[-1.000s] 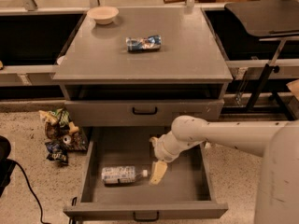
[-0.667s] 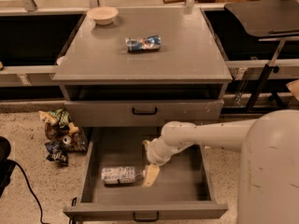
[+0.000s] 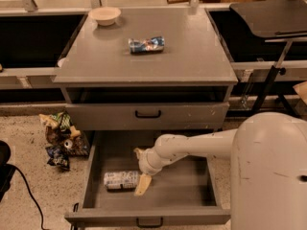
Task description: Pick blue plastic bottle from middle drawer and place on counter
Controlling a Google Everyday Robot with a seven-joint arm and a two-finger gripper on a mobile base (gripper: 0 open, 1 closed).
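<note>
Only one camera view here, so here's what you're getting from it.

The big change: over the last second your claw (image 3: 139, 171) has slid toward 9 o'clock across the drawer (image 3: 192, 181). It started out around the middle of the drawer and is now parked right at the bottle's 3 o'clock end. The bottle (image 3: 121, 180) hasn't budged. It's lying on its side on the drawer floor, down in the 7 o'clock part, long way running 9 to 3.

The claw's two tan fingers look spread apart, one up toward 12 and one down toward 6. The lower one sits just beside the bottle's end, maybe touching, I can't tell. Nothing is clamped between them yet. The arm (image 3: 192, 145) reaches in from 3 o'clock.

What that means for you: I'd say the approach is basically done and the grab itself is what's left. The claw looks a bit off the end of the bottle rather than around its middle, so I'd guess you want it further toward 9 before squeezing. A round bottle lying flat could roll or skid away if you nudge it.

Up top, the desk (image 3: 192, 56) has a drink can (image 3: 146, 44) near the centre and a bowl (image 3: 105, 15) at the 11 o'clock corner. There's bare surface over at 3 o'clock for the drop.
</note>
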